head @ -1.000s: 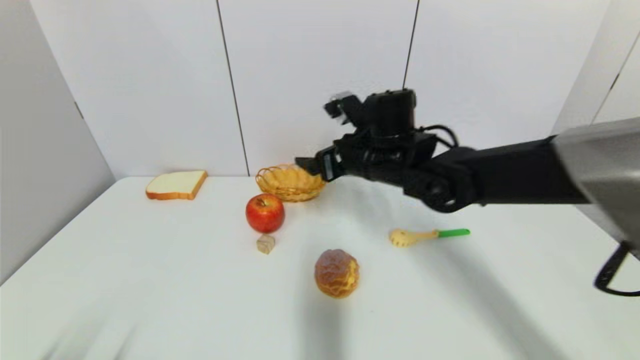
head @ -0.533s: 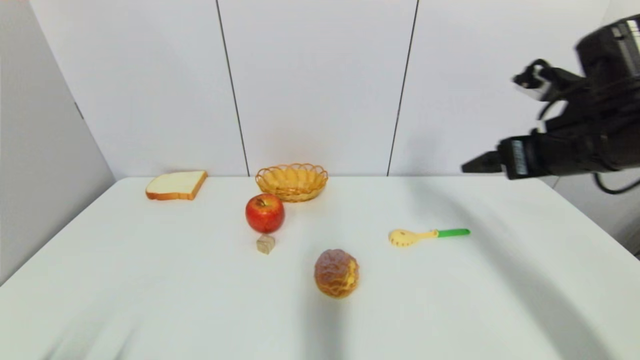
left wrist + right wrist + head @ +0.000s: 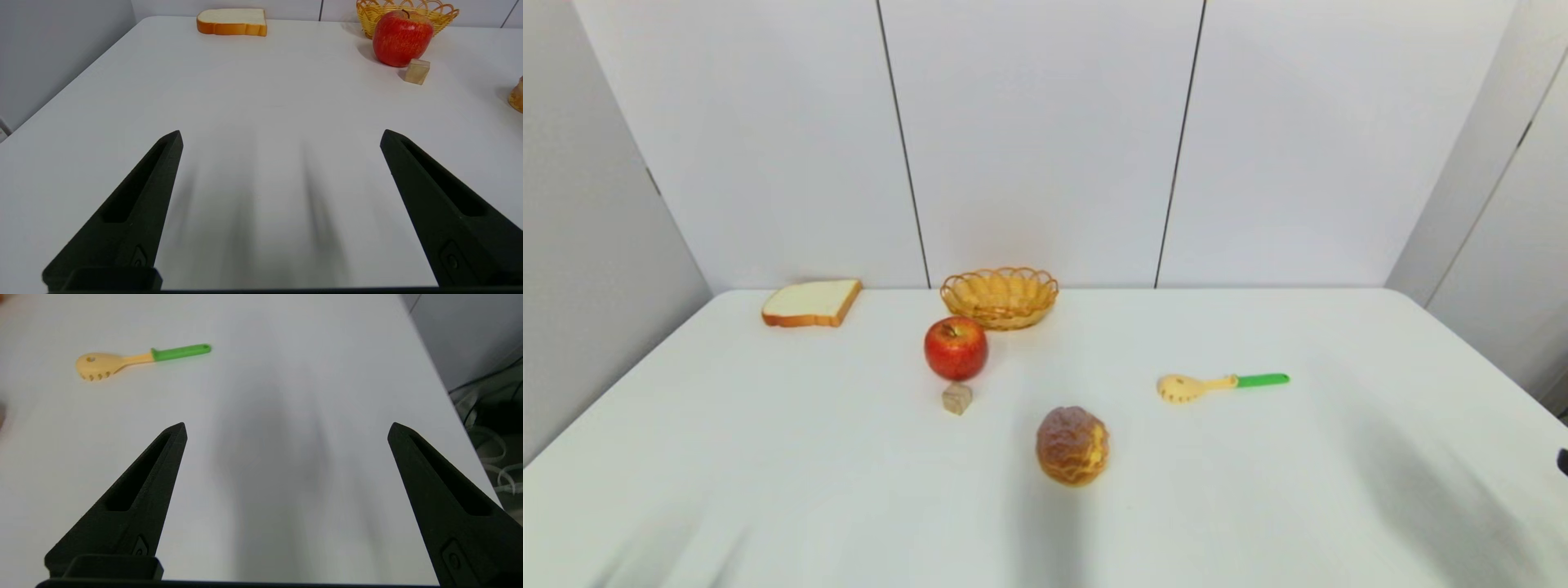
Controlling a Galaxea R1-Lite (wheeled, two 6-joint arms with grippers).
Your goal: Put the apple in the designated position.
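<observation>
The apple (image 3: 956, 348) stands on the white table (image 3: 1258, 490), just before the wicker basket (image 3: 1000, 297), beside a small wooden cube (image 3: 956, 398). Left gripper (image 3: 281, 136) and right gripper (image 3: 287, 428) hover with jaws wide, holding nothing.

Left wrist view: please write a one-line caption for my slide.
Open left gripper above the white table; beyond it, glossy red apple between a small tan cube and a woven yellow basket.
</observation>
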